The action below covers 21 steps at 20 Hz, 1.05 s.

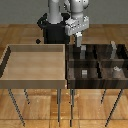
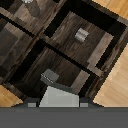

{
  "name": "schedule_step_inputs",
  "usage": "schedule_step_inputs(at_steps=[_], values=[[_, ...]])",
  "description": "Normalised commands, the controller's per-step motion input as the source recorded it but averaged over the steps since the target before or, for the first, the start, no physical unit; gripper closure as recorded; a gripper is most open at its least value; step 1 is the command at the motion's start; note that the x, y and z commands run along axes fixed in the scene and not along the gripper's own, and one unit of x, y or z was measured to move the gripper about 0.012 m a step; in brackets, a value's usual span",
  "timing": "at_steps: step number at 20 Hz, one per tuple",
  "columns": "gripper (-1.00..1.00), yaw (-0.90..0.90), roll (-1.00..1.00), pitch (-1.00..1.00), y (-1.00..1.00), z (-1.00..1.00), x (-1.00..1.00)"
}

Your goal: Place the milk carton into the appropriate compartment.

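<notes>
**Carton held over the divided tray, release pending**

The gripper point(image 1: 79, 41) hangs above the dark-brown divided tray point(image 1: 73, 80), near its back row of compartments. In the wrist view a pale grey-and-white box, which I take to be the milk carton point(image 2: 59, 94), sits right under the camera with its darker top edge toward the compartment below. From that position I judge the pincer to be clamped on the carton, with the fingertips just visible on either side of it in the wrist view, though in the exterior view the carton is too small and blurred to pick out.

To do this step well, the carton's footprint should sit inside the walls of the compartment directly beneath the pincer before descending. In the wrist view its edge lies close to a dark divider point(image 2: 75, 60), so a small shift away from that wall seems wise. Lowering straight down and releasing low would keep the carton upright. The compartment just beyond already holds a small grey item point(image 2: 81, 34).

The carton looks like a small box, pale grey on its faces, with a darker band along one end. The light wooden tray point(image 1: 35, 77), well off to the pincer's side, is not the target.
</notes>
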Motion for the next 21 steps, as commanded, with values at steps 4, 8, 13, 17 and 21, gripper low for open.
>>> schedule_step_inputs(at_steps=[4, 8, 13, 17, 21], values=[[1.0, 0.0, 0.0, 0.0, 0.0, -1.0, 0.0], [1.0, 0.0, 0.0, 0.0, 0.0, -1.0, 0.0], [1.0, 0.0, 0.0, 0.0, 0.0, -0.4, 0.0], [1.0, 0.0, 0.0, 0.0, 0.0, 0.0, 0.0], [1.0, 0.0, 0.0, 0.0, 0.0, 0.0, 0.0]])
